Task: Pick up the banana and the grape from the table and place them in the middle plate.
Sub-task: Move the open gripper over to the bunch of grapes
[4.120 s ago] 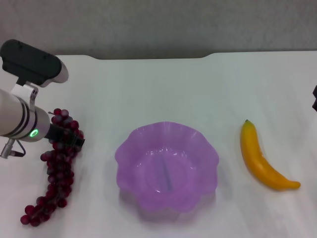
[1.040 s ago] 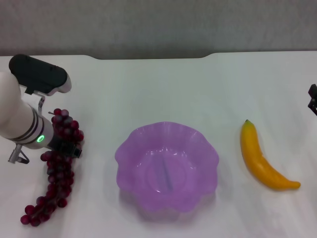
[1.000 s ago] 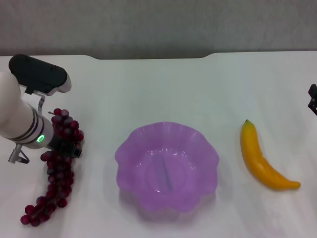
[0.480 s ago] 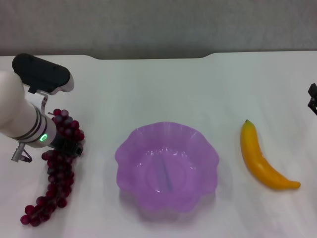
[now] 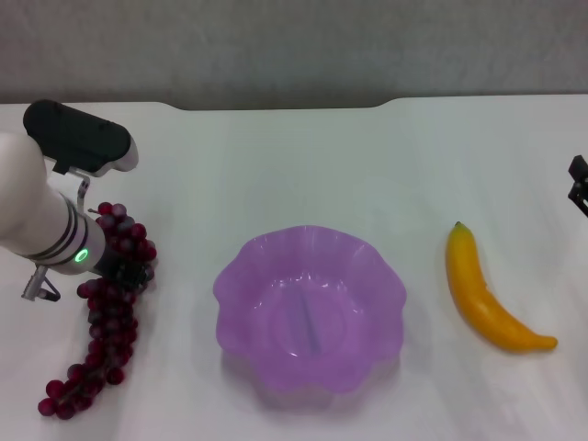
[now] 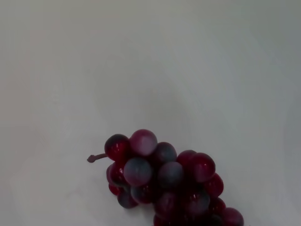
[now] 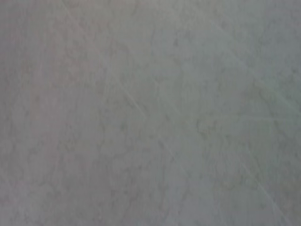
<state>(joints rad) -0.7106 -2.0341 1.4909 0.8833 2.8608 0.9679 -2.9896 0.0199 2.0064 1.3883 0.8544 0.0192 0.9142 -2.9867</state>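
The grape (image 5: 108, 322) is a long dark red-purple bunch lying at the left of the white table (image 5: 303, 165). My left gripper (image 5: 129, 271) is down at the upper part of the bunch, its dark tip among the berries. The left wrist view shows the bunch's stem end (image 6: 164, 181) close below on the table. The yellow-orange banana (image 5: 487, 296) lies on the table right of the purple middle plate (image 5: 386, 276), which holds nothing. My right gripper (image 5: 579, 182) shows only as a dark bit at the far right edge, well apart from the banana.
The table's notched rear edge (image 5: 285, 106) runs along the back. The right wrist view shows only a bare grey surface (image 7: 150, 113). My white left forearm (image 5: 32, 211) stands over the table's left side, above the grape.
My left arm has shifted slightly right and lowered, so its dark tip now sits deeper among the grapes. The grape, banana and plate have not moved. The right arm stays at the right edge.
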